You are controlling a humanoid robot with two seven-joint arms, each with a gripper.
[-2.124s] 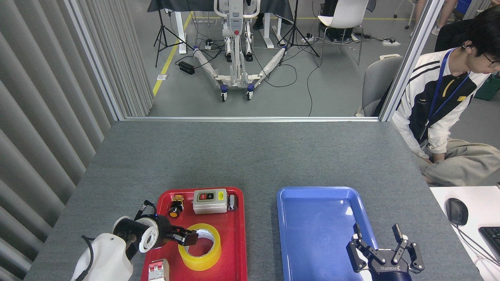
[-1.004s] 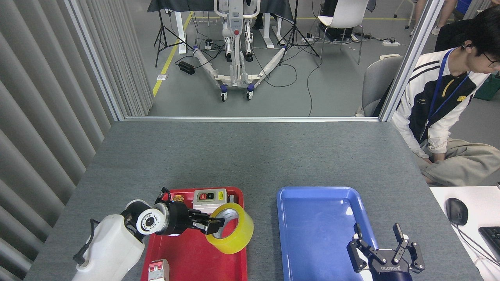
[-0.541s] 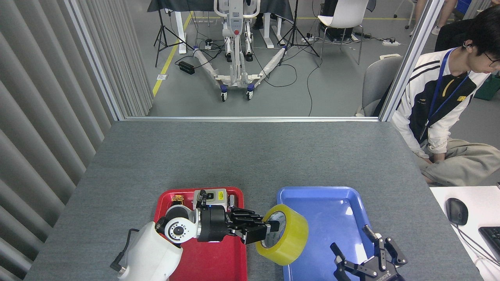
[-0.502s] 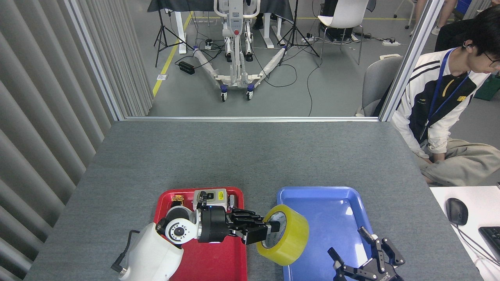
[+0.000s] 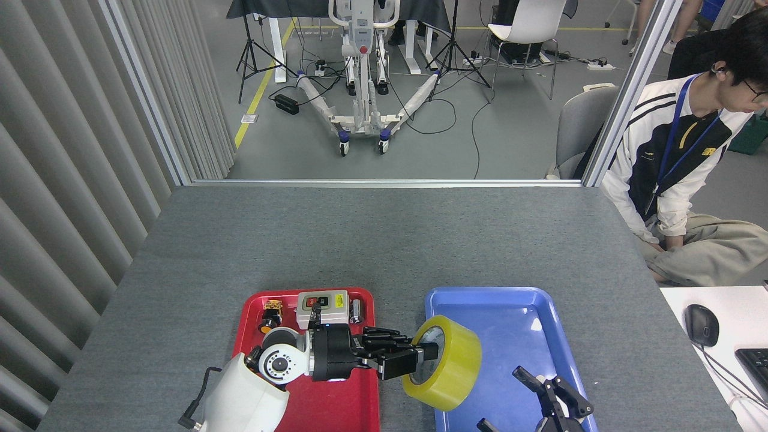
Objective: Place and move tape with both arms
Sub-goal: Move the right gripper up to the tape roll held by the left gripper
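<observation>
Left black multi-fingered gripper (image 5: 401, 358): jaws pinch the wall of the wide roll of translucent yellow packing tape (image 5: 447, 364), one finger inside the white core. Roll held on edge, above the blue plastic tray's (image 5: 528, 312) left rim. Right black gripper (image 5: 555, 405): jaws spread, nothing held, just right of the roll.

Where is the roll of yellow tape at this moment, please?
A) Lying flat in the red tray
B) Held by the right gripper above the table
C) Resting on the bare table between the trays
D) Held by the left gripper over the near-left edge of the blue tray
D: the left gripper is shut on the tape, holding it tilted over the blue tray's left edge.
</observation>
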